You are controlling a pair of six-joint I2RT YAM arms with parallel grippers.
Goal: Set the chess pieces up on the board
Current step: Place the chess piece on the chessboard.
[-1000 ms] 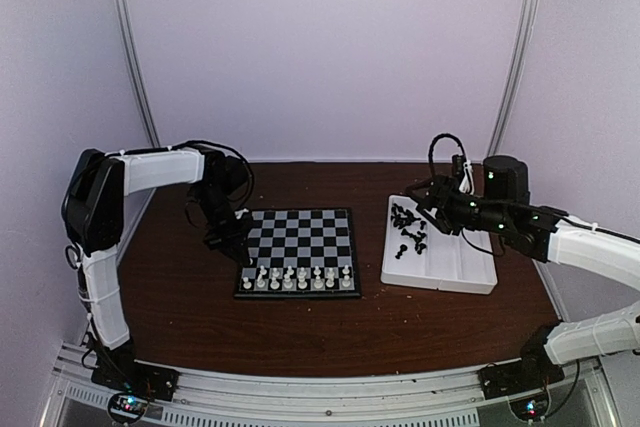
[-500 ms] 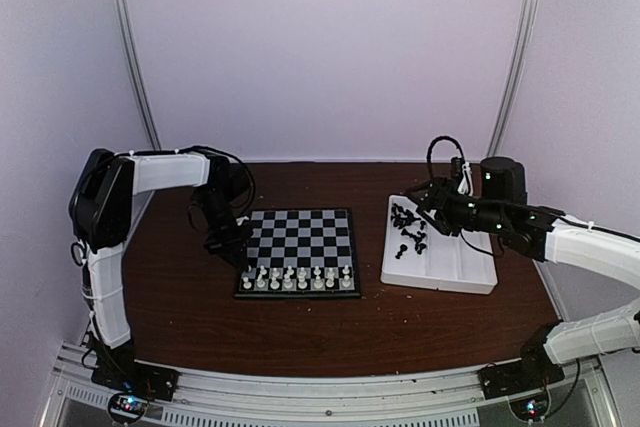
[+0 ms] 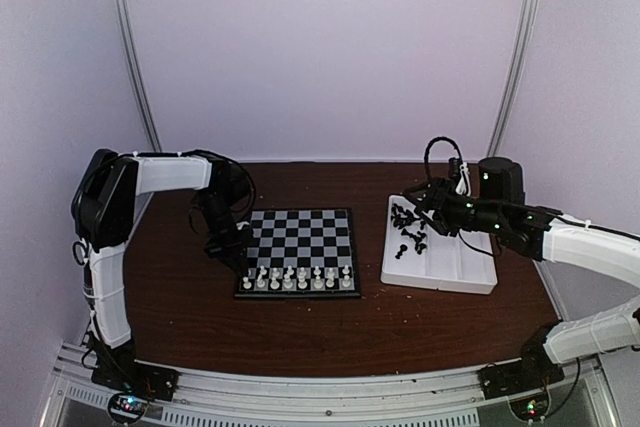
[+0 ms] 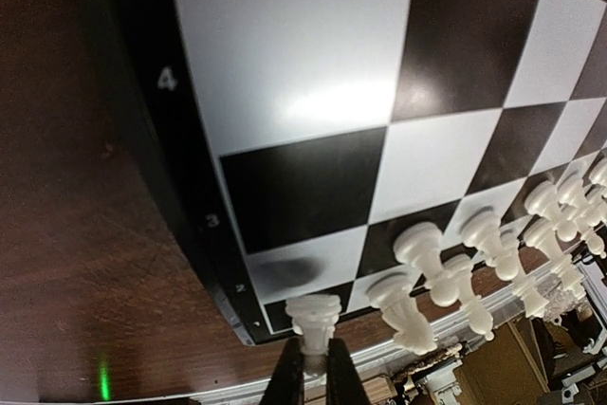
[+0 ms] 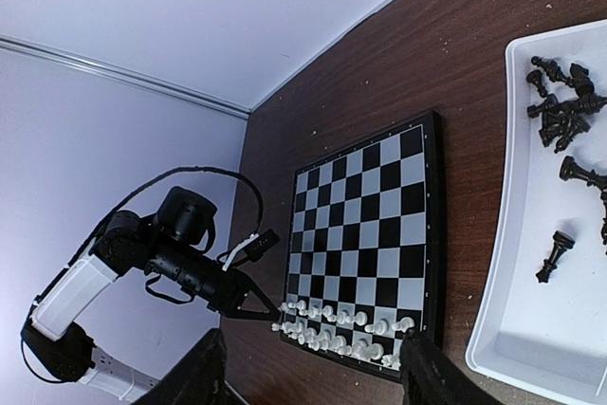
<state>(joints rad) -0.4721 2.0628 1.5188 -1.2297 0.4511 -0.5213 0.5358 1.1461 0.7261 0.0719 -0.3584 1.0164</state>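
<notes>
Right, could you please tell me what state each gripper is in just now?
Left gripper: closed on a white chess piece.
Right gripper: open, holding nothing.

Pale lilac walls (image 3: pixel 320 47) with two thin metal rails (image 3: pixel 132 57) enclose a dark brown wooden table (image 3: pixel 300 332).

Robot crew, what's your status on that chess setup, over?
Left gripper shut on white plastic pawn at corner of checkered chessboard. Right gripper open beside white tray of black plastic pieces. White pieces along near rows; far rows bare.
</notes>
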